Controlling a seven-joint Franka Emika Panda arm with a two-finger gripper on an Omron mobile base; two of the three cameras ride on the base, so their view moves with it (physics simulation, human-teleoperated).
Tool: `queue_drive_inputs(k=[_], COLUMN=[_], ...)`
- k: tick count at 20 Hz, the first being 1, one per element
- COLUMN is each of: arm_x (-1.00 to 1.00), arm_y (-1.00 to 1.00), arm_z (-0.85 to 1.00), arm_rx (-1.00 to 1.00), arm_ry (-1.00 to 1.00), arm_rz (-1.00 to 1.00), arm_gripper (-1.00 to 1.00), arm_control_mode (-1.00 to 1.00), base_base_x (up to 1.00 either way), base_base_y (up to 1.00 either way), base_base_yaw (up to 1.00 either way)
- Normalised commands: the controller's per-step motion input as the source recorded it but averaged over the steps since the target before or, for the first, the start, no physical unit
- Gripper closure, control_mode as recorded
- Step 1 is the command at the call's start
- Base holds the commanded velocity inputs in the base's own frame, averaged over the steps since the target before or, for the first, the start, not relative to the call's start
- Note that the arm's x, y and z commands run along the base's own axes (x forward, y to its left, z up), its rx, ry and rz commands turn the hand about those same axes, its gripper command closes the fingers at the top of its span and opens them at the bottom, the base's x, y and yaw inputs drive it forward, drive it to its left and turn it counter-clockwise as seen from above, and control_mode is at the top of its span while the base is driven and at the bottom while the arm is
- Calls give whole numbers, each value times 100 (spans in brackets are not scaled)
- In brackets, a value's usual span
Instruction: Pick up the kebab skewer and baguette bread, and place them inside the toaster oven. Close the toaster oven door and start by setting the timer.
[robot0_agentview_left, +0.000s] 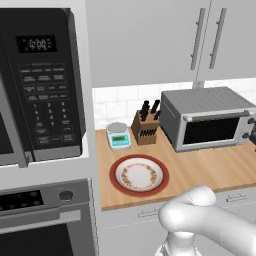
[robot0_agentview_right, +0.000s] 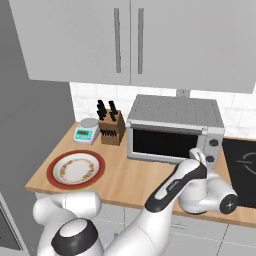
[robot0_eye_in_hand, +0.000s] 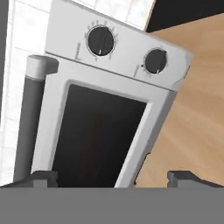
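Note:
The silver toaster oven (robot0_agentview_left: 207, 117) stands at the back of the wooden counter, and its dark glass toaster oven door (robot0_agentview_right: 162, 142) is shut. My gripper (robot0_agentview_right: 200, 156) hovers in front of the oven's right end, near the knobs, open with nothing between the fingers. In the hand view, which is rolled, the toaster oven (robot0_eye_in_hand: 57, 52) lies close ahead with two black knobs (robot0_eye_in_hand: 100, 40) and the door's bar handle (robot0_eye_in_hand: 30, 113), and my gripper (robot0_eye_in_hand: 113, 179) points at the door's glass. The kebab skewer and the baguette bread are hidden from view.
A red-rimmed plate (robot0_agentview_left: 116, 186) with nothing on it lies on the counter's left part. Behind it stand a knife block (robot0_agentview_left: 145, 129) and a small scale (robot0_agentview_left: 118, 135). A black microwave (robot0_agentview_left: 42, 85) fills the far left. A dark cooktop (robot0_agentview_right: 242, 170) adjoins the oven's right.

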Motion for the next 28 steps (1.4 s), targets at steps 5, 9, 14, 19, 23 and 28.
queue_drive_inputs(k=[5,9,14,19,23,28], arm_x=[5,9,22,25,15,20], arm_y=[-6,-7,-6,-11,-14,-5], arm_z=[0,0,0,-11,-20,-22], arm_rx=[31,29,10,1,0,0], arm_ry=[0,-6,-6,-3,0,0], arm_rz=[-1,0,-1,-4,-8,-10], arm_gripper=[-100,-100,-100,-100,-100,-100], arm_control_mode=[-100,-100,-100,-100,-100,-100], base_base_x=[0,0,0,0,0,0], base_base_y=[0,0,0,0,0,0], base_base_yaw=[0,0,0,0,0,0])
